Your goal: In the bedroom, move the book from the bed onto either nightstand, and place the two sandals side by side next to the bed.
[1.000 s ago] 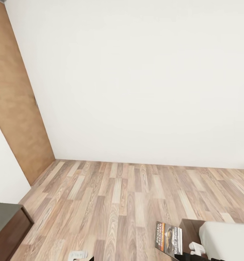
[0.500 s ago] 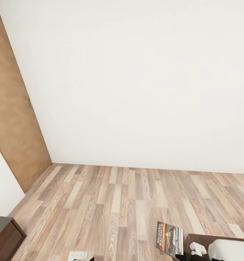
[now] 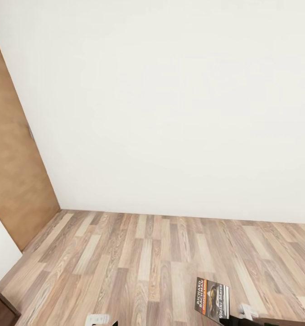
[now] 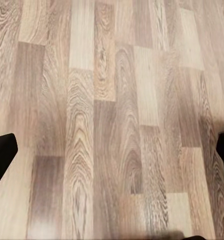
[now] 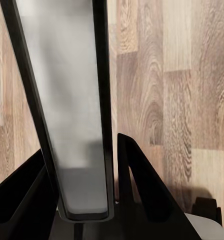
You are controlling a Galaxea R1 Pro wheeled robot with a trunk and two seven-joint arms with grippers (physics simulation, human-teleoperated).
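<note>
the right gripper point(image 5: 84, 200) has its fingers clamped on the book point(image 3: 211, 294), thin, light, probably floppy, best pinched near its spine; left fingers point(image 4: 2, 152) spread apart.

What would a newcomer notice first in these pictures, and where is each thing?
The eye falls first on the book, its dark cover with an orange band low in the head view, clamped edge-on in the right gripper above the wood-plank floor. Behind it stands a large white wall, with a brown door at the left.
</note>
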